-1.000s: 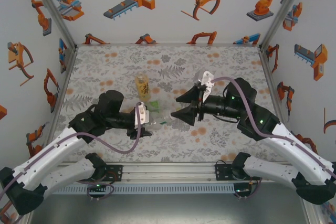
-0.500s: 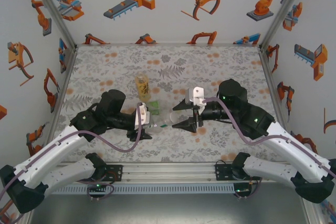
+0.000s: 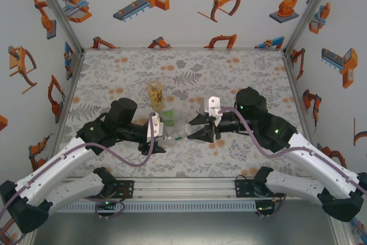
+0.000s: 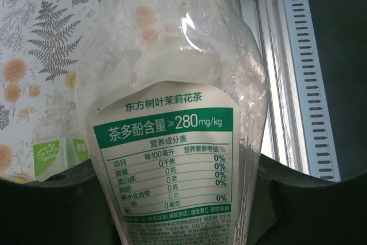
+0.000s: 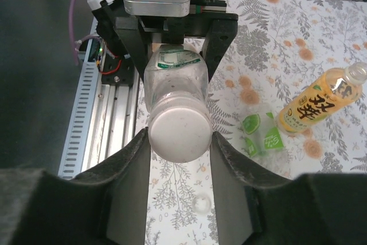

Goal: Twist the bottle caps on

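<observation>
Floral tabletop [image 3: 229,73], centre: left claw [image 3: 163,136] clamps the slim bottle [image 4: 172,113] horizontal, right claw [image 5: 178,142] pinches the white cap [image 5: 178,130] seated on its mouth, so threading is judged in hand and next requires clockwise rotation; amber bottle [image 3: 155,93] waits beyond at 11 o'clock.

Clear labelled bottle [image 5: 175,78] horizontal, whitish cap [image 5: 179,133] at its mouth.
</observation>
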Controlling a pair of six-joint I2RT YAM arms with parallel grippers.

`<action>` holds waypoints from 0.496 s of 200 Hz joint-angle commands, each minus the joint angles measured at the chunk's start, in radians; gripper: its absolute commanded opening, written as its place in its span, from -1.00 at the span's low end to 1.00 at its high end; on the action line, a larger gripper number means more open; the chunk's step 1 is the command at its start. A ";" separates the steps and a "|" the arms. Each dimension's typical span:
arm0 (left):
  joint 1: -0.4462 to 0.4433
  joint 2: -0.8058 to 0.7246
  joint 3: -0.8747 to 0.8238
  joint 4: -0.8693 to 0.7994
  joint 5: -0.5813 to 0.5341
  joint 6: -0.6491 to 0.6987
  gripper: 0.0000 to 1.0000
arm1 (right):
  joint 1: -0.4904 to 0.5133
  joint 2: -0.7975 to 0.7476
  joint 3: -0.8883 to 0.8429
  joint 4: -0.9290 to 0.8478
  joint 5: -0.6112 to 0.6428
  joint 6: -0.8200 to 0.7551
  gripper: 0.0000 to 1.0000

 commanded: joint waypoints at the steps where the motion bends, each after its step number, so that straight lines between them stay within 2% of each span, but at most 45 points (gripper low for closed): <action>1: -0.001 -0.015 0.031 -0.005 0.024 0.016 -1.00 | -0.005 0.001 -0.008 0.049 0.022 0.015 -0.44; 31: -0.002 -0.016 0.032 -0.004 -0.047 0.010 -1.00 | -0.005 -0.001 -0.018 0.079 0.060 0.078 -0.69; 71: -0.001 -0.023 0.025 0.018 -0.146 -0.006 -1.00 | -0.005 0.005 -0.058 0.181 0.137 0.261 -1.00; 99: -0.002 -0.029 0.022 0.026 -0.194 -0.013 -1.00 | -0.005 0.026 -0.074 0.235 0.212 0.425 -1.00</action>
